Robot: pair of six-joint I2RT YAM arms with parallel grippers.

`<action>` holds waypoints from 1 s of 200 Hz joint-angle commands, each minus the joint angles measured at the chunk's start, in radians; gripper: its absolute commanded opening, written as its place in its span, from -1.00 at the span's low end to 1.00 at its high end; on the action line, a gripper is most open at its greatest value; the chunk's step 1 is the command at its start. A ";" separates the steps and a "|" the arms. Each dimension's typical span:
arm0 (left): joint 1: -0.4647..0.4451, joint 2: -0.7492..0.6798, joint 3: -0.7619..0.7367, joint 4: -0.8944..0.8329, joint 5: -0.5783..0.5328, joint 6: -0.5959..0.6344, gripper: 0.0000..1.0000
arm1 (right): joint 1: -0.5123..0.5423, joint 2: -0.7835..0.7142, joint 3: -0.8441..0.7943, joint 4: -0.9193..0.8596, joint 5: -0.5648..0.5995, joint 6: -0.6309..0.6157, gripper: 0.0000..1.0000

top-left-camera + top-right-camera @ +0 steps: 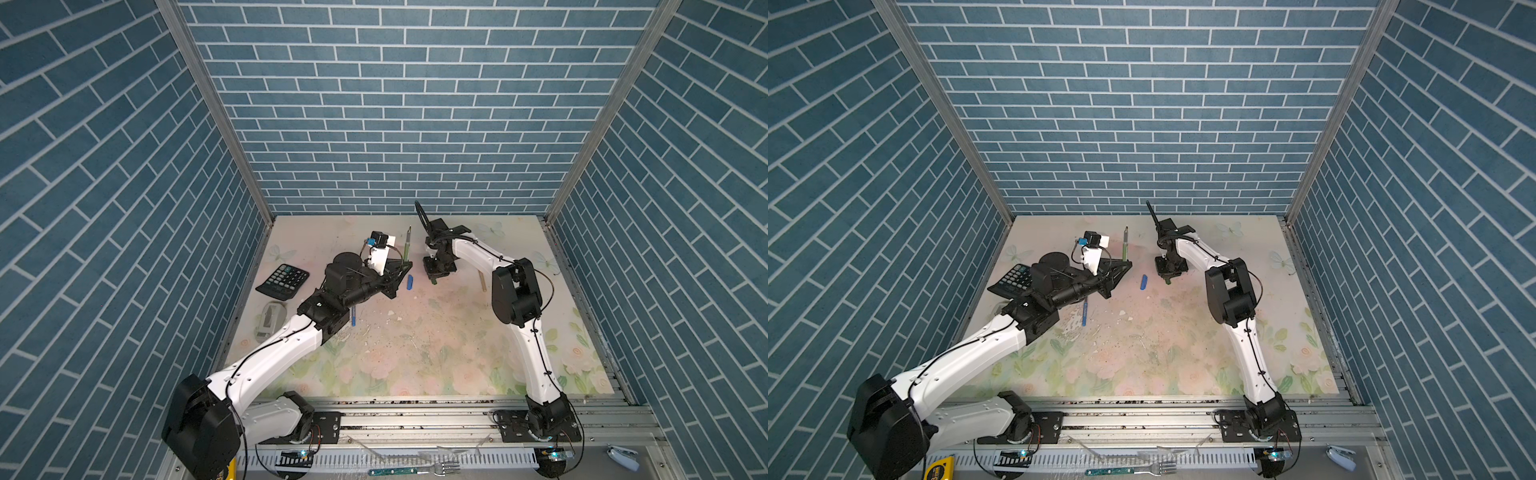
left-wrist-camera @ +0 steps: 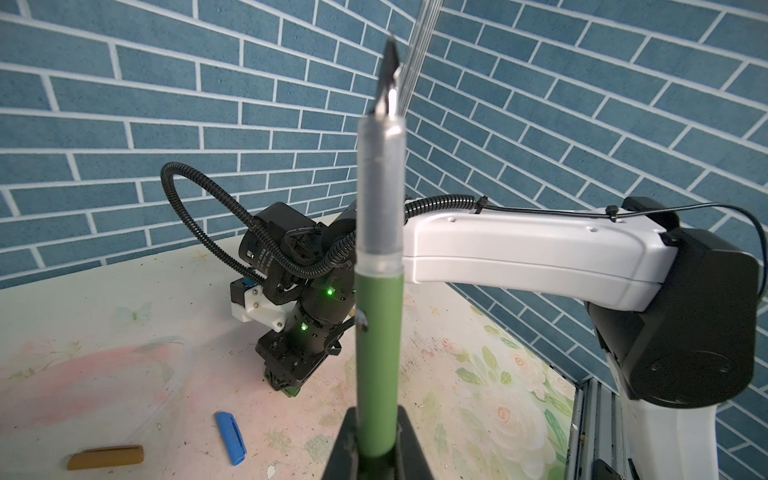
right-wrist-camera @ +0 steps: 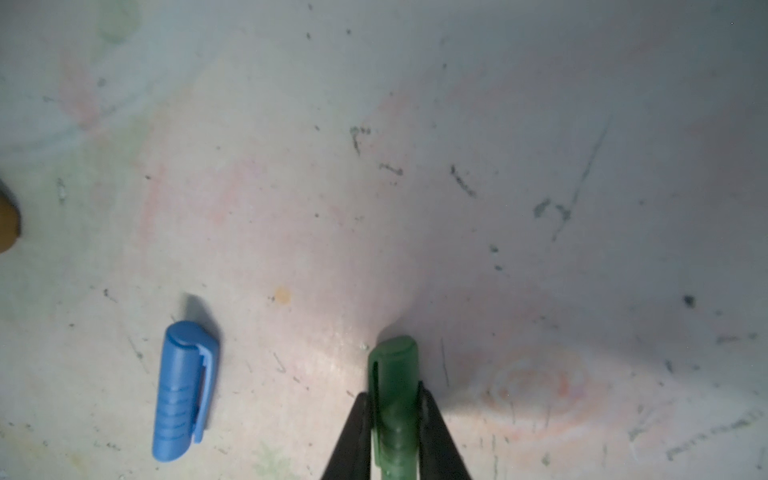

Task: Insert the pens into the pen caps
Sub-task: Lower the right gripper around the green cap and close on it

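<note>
Mat [image 1: 415, 353]: left pincer [image 2: 376, 412] holds green pen [image 2: 378, 324] upright; right pincer [image 3: 393, 391] straddles cap [image 3: 395, 357].

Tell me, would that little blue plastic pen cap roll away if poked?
The small blue plastic pen cap is a round tube, so it might roll a bit. Its raised side clip would probably stop it soon. It looks small and stiff, so likely light and easily flicked.

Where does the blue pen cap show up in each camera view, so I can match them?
Top view: blue pen cap lies on the mat, just left of the right hand.
Top view: same spot, left of that hand.
Left wrist: beyond the green pen, beside a gold cap.
Right wrist: on the mat, apart from the green cap.
Shared landmark: the green cap at the right hand.
</note>
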 commanded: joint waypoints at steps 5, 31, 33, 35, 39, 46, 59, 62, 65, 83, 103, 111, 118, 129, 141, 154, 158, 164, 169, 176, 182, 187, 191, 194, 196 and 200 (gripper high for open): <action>0.002 0.000 0.016 0.015 0.005 0.003 -1.00 | 0.013 -0.005 -0.023 0.017 0.023 0.018 -0.61; 0.002 0.000 0.016 0.015 0.005 0.003 -1.00 | 0.005 -0.025 -0.013 0.017 -0.045 0.025 -0.37; 0.002 0.000 0.016 0.014 0.005 0.003 -1.00 | 0.003 -0.026 -0.013 0.017 -0.051 0.025 -0.37; 0.002 0.000 0.016 0.014 0.006 0.003 -1.00 | 0.002 -0.027 -0.013 0.017 -0.056 0.025 -0.37; 0.002 0.000 0.016 0.015 0.007 0.003 -1.00 | 0.001 -0.032 -0.014 0.019 -0.066 0.026 -0.37; 0.002 0.000 0.017 0.014 0.007 0.003 -1.00 | -0.003 -0.038 -0.019 0.027 -0.081 0.029 -0.37; 0.002 -0.001 0.016 0.016 0.006 0.003 -1.00 | -0.011 -0.049 -0.034 0.050 -0.118 0.040 -0.37; 0.002 -0.001 0.015 0.015 0.005 0.003 -1.00 | -0.013 -0.051 -0.034 0.054 -0.129 0.043 -0.37; 0.002 -0.002 0.016 0.015 0.006 0.003 -1.00 | -0.016 -0.052 -0.036 0.057 -0.138 0.046 -0.36; 0.002 -0.001 0.017 0.015 0.008 0.001 -1.00 | -0.026 -0.042 -0.032 0.058 -0.153 0.056 -0.34; 0.002 -0.003 0.016 0.016 0.006 0.003 -1.00 | -0.029 -0.028 -0.020 0.047 -0.139 0.055 -0.41; 0.002 -0.004 0.016 0.015 0.007 0.003 -1.00 | -0.030 -0.025 -0.016 0.047 -0.150 0.055 -0.44; 0.002 -0.003 0.016 0.016 0.008 0.003 -1.00 | -0.029 -0.020 -0.011 0.048 -0.148 0.054 -0.44; 0.002 -0.002 0.016 0.016 0.010 0.002 -1.00 | -0.029 -0.014 -0.009 0.044 -0.140 0.051 -0.47; 0.002 -0.002 0.016 0.016 0.007 0.003 -1.00 | -0.031 -0.002 0.002 0.032 -0.121 0.050 -0.49; 0.002 -0.004 0.016 0.015 0.008 0.002 -1.00 | -0.028 0.006 0.003 0.025 -0.111 0.044 -0.50; 0.002 -0.004 0.016 0.016 0.009 0.002 -1.00 | -0.030 0.009 0.002 0.024 -0.104 0.041 -0.51; 0.002 -0.004 0.016 0.016 0.009 0.003 -1.00 | -0.028 0.012 0.001 0.022 -0.099 0.038 -0.52; 0.002 -0.004 0.016 0.016 0.009 0.003 -1.00 | -0.027 0.014 0.000 0.021 -0.096 0.036 -0.52; 0.002 -0.004 0.016 0.015 0.007 0.004 -1.00 | -0.026 0.015 -0.002 0.018 -0.091 0.035 -0.52; 0.002 -0.003 0.016 0.015 0.007 0.004 -1.00 | -0.026 0.016 -0.005 0.020 -0.089 0.034 -0.52; 0.002 -0.002 0.016 0.016 0.009 0.004 -1.00 | -0.023 0.014 -0.004 0.019 -0.089 0.031 -0.52; 0.002 -0.001 0.016 0.016 0.009 0.003 -1.00 | -0.022 0.017 -0.005 0.020 -0.090 0.031 -0.52; 0.002 0.000 0.017 0.015 0.010 0.003 -1.00 | -0.021 0.017 -0.005 0.019 -0.089 0.031 -0.52; 0.002 0.000 0.017 0.015 0.011 0.003 -1.00 | -0.020 0.017 -0.004 0.020 -0.088 0.031 -0.52; 0.002 0.001 0.017 0.016 0.011 0.003 -1.00 | -0.020 0.018 -0.004 0.019 -0.087 0.030 -0.52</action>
